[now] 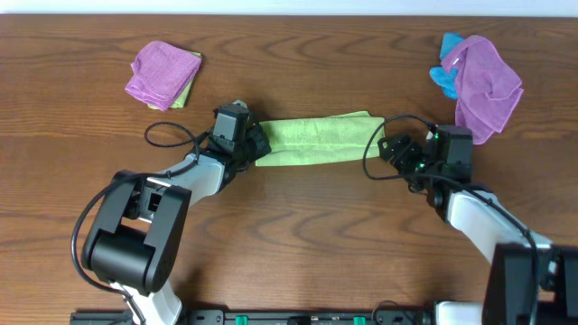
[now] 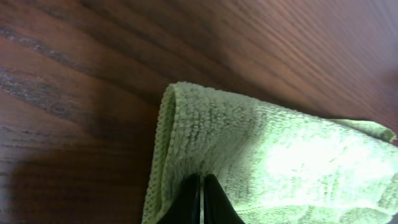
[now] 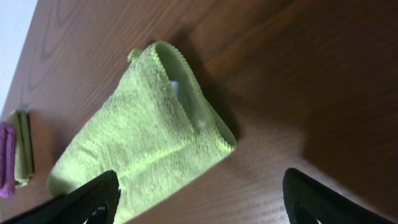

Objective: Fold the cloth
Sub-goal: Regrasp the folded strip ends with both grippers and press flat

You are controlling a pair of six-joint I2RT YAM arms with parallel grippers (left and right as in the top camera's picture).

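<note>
Both arms are the same build. The left arm [image 1: 135, 230] has chunky black rounded joint housings low down, then a glossy white link. The right arm [image 1: 479, 217] matches. A thin black cable [image 1: 148, 136] loops off each wrist. The left hand [image 1: 255, 144] and right hand [image 1: 390, 147] are matte black, and there are tiny green lights [image 1: 421, 165] by the right one.

wooden table [image 1: 298, 54] bears the green cloth [image 1: 316, 141], left purple cloth [image 1: 161, 72], right purple cloth [image 1: 486, 83] and blue cloth [image 1: 444, 78]
</note>
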